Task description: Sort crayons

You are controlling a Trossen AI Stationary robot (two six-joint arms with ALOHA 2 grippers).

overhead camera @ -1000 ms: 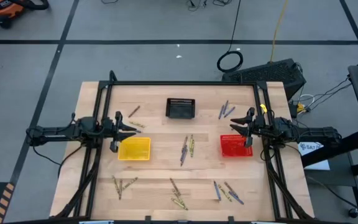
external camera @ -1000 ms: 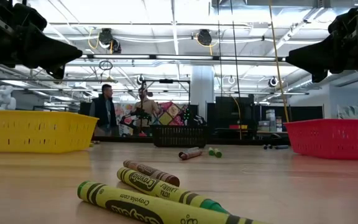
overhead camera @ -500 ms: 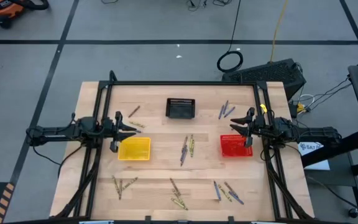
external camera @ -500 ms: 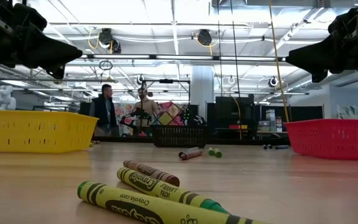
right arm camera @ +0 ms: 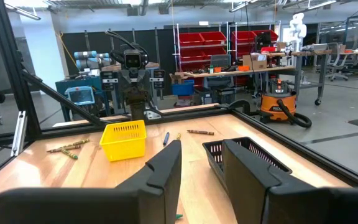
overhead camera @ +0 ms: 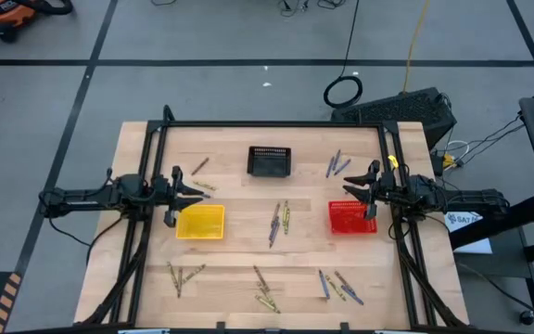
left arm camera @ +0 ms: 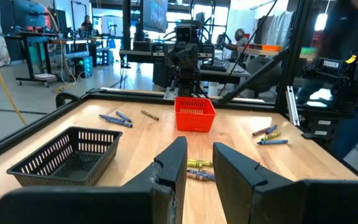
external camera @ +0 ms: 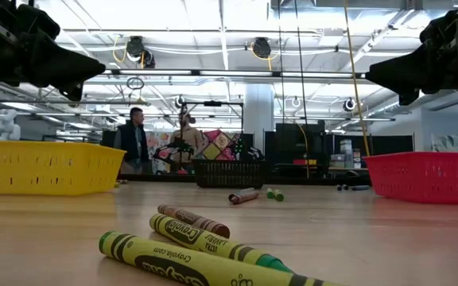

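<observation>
Hovering above the table (overhead camera: 239, 199), both arms face each other across it, each with its jaws spread and holding nothing. The left gripper (overhead camera: 193, 197) hangs just above the far edge of the yellow basket (overhead camera: 200, 223); the right gripper (overhead camera: 352, 193) hangs by the far left corner of the red basket (overhead camera: 352, 217). A black basket (overhead camera: 269, 161) sits at the far middle.

The crayons lie scattered on the wood, none in any basket: a pair at the centre (overhead camera: 279, 221), a group near the far right (overhead camera: 337, 164), two by the far left (overhead camera: 199, 165), and three clusters along the near edge (left (overhead camera: 182, 275), middle (overhead camera: 265, 292), right (overhead camera: 339, 287)). In the low view, yellow-green ones (external camera: 205, 254) lie closest to the camera.
</observation>
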